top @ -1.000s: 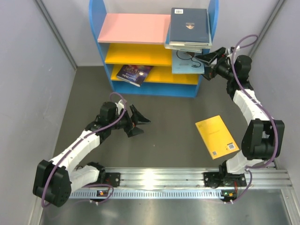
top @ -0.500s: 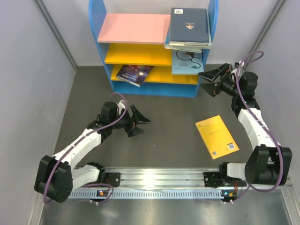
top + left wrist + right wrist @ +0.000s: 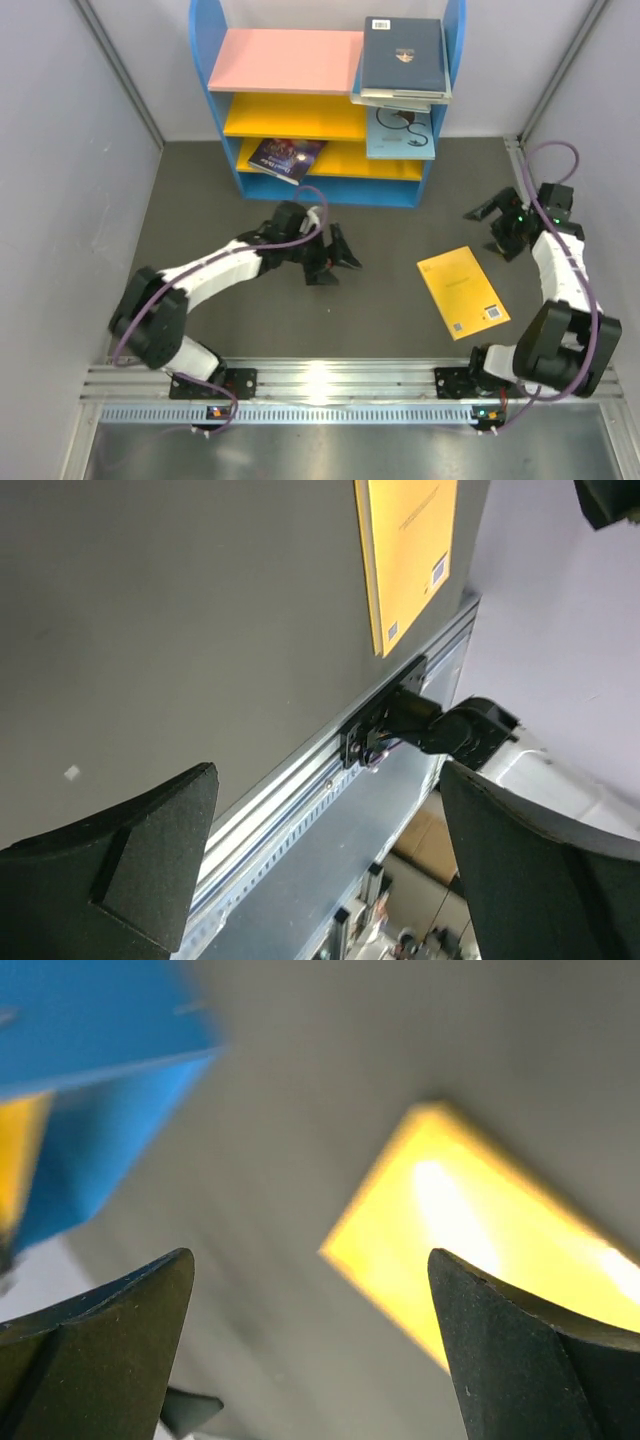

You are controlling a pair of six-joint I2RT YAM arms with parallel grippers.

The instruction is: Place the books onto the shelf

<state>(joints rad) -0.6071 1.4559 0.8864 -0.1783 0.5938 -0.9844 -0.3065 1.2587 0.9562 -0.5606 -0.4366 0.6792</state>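
Yellow-orange book (image 3: 462, 292), one, flat on counter (image 3: 385, 318), both arms' jaws spread and empty; likely risk: thin cover skids aside if pinched from above.

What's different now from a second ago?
The right arm drew back from the shelf to the right, beside the yellow book. The left arm reached right, toward the middle. Neither holds anything; both jaws are open. The other books and shelf stayed put.
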